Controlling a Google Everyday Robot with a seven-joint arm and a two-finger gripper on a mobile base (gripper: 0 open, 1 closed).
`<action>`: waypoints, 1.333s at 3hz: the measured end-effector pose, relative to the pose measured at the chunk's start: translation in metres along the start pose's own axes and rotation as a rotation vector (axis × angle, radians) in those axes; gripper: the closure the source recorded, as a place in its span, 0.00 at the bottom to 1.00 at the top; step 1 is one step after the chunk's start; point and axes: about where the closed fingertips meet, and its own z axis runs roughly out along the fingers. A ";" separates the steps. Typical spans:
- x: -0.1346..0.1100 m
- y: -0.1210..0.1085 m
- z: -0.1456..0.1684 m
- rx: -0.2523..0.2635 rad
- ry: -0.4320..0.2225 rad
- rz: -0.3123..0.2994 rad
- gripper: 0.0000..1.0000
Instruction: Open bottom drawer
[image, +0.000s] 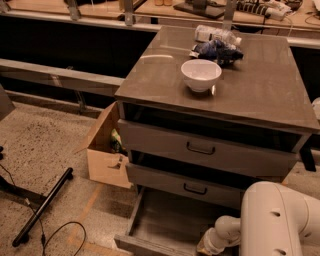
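Observation:
The grey cabinet (260, 95) has three drawers. The bottom drawer (165, 225) is pulled far out, and its bare inside shows. Its front panel (145, 247) runs along the lower edge of the view; its handle is hidden. The middle drawer (165, 181) and the top drawer (165, 142) are each pulled out a little. My white arm (280, 220) reaches down from the lower right. My gripper (207, 246) is at the front of the bottom drawer, mostly cut off by the view's edge.
A white bowl (201, 75), a plastic bottle (215, 35) and a dark crumpled bag (217, 50) sit on the cabinet top. An open cardboard box (105, 150) stands left of the cabinet. A black bar (42, 207) and cable (65, 232) lie on the speckled floor.

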 end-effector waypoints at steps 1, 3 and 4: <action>0.006 0.034 -0.001 -0.103 0.023 0.009 1.00; 0.010 0.077 -0.011 -0.220 0.040 0.040 1.00; 0.011 0.083 -0.028 -0.176 0.013 0.060 1.00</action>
